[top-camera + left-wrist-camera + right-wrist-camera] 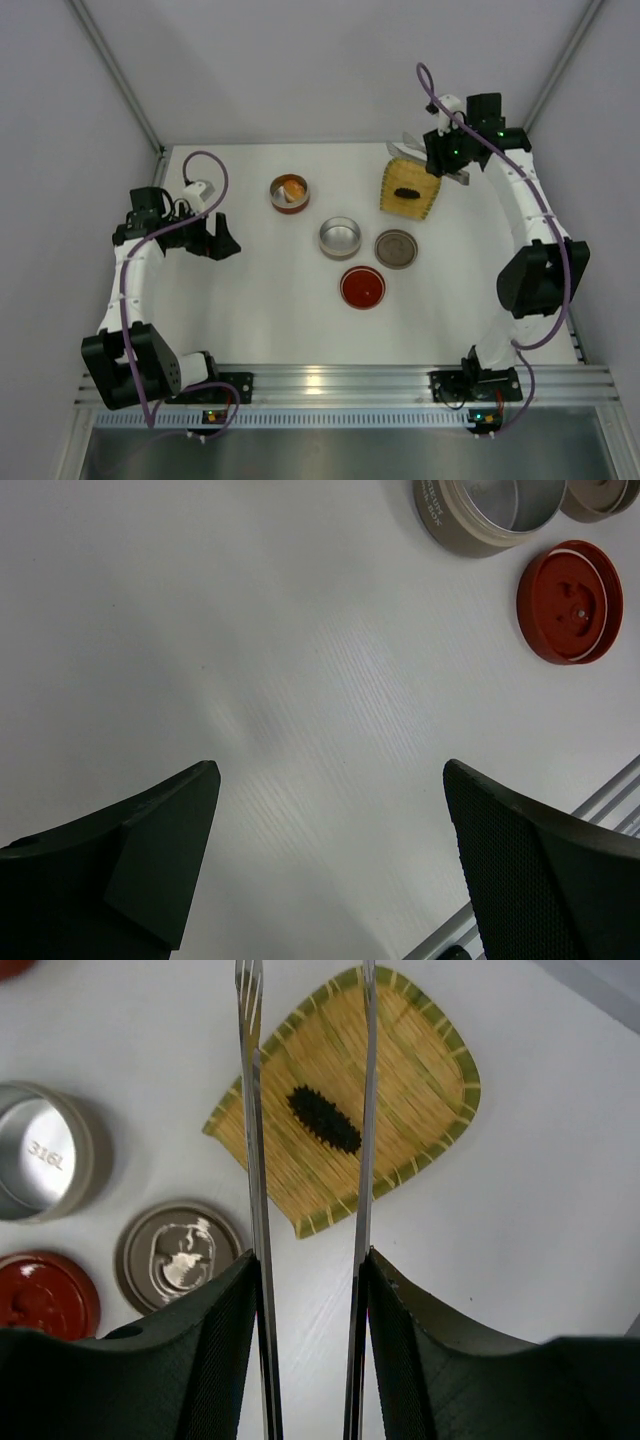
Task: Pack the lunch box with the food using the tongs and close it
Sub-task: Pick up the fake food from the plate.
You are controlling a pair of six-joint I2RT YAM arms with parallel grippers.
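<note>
Nearest the arm bases, a red lid (362, 287) lay on the tabletop (260, 310). Just beyond it were a grey lid (396, 248) and an empty steel tin (339, 252), close together but apart. To the left, the left fingers (170, 860) were spread wide over bare tabletop, holding nothing.

Farther back, the orange chunk (294, 188) sat inside a second tin (279, 203). The black piece (325, 1120) lay near the middle of the yellow woven tray (420, 1020) at the far right.

Over that tray, the right fingers (220, 1350) pinched the tongs (256, 1190) from outside, partway along their length. The two thin arms stood apart, one on each side of the black piece in the wrist view. How high the tips hung above it could not be told.

The black piece looked small, light and bristly, so it would probably grip better than something smooth. The slim polished tips could let it twist or roll, though. Taking it across its narrow middle seemed the safest hold, with a gentle squeeze, since the tongs looked springy.
</note>
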